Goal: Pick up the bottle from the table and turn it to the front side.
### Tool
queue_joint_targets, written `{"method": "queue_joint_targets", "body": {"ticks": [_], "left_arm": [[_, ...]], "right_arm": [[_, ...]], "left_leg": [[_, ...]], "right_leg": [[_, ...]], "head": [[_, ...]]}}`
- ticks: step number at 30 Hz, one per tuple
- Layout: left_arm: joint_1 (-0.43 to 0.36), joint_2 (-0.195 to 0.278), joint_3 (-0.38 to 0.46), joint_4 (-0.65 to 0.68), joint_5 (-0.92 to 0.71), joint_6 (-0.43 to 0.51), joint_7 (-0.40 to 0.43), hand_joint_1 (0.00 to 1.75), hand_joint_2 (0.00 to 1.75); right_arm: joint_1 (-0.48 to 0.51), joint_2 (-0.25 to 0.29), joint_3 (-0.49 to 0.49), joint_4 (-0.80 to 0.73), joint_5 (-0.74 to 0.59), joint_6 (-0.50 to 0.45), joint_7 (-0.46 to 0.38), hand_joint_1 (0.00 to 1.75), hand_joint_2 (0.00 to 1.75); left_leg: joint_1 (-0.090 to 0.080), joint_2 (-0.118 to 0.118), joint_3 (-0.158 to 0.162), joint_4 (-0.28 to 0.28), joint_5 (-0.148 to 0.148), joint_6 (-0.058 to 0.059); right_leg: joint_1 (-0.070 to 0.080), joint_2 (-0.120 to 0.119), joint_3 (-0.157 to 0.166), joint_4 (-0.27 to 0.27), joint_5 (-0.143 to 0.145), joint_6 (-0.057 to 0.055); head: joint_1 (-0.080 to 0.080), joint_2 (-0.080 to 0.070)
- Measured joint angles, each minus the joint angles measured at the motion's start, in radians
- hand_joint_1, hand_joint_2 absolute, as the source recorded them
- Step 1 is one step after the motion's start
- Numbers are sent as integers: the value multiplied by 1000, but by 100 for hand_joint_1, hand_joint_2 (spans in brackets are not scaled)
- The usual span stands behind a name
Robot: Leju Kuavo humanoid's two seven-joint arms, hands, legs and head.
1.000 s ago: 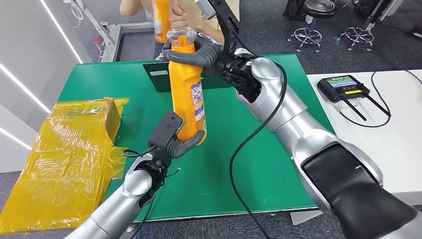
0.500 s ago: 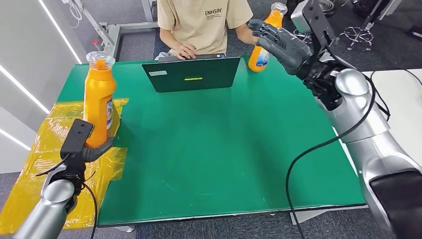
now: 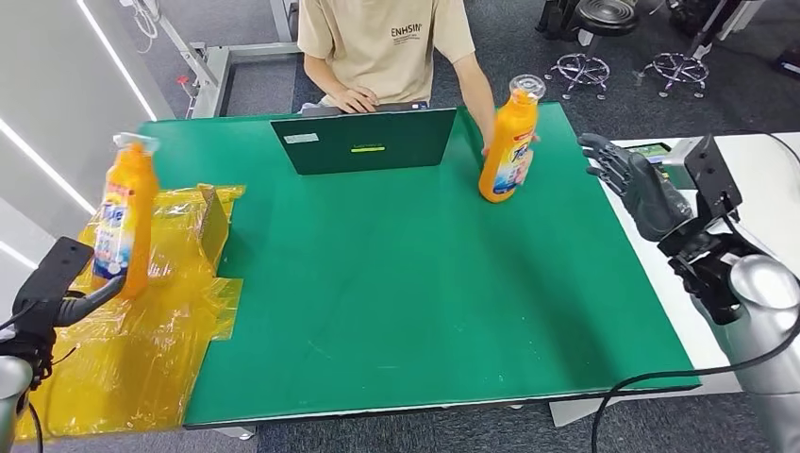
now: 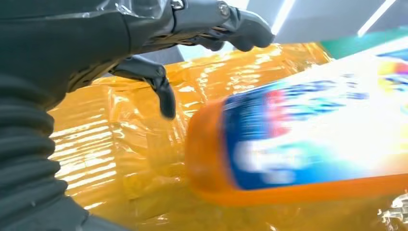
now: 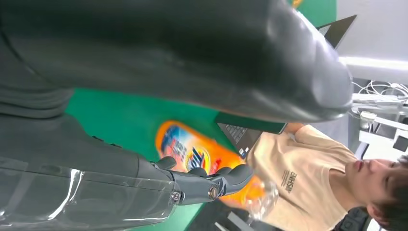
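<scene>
two orange bottles [image 3: 508, 142] [image 3: 123, 219], one laptop [image 3: 373, 142]

Left hand [image 4: 144, 43]: your view from behind it shows the fingers spread apart, clear of the bottle.
Bottle [image 4: 308, 139]: orange body with a blue-and-white label, blurred, just beyond the fingertips.
Yellow wrap [image 4: 120, 144]: glossy, creased plastic lying under both.
</scene>
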Motion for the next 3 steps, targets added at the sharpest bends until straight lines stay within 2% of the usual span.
{"method": "queue_joint_targets", "body": {"ticks": [3], "left_arm": [[-26, 4, -32, 18, -20, -11, 12, 0, 0]], "right_arm": [[17, 1, -8, -9, 20, -18, -2, 0, 0]], "left_leg": [[0, 0, 0, 0, 0, 0]], "right_leg": [[0, 0, 0, 0, 0, 0]], "head": [[0, 0]]}}
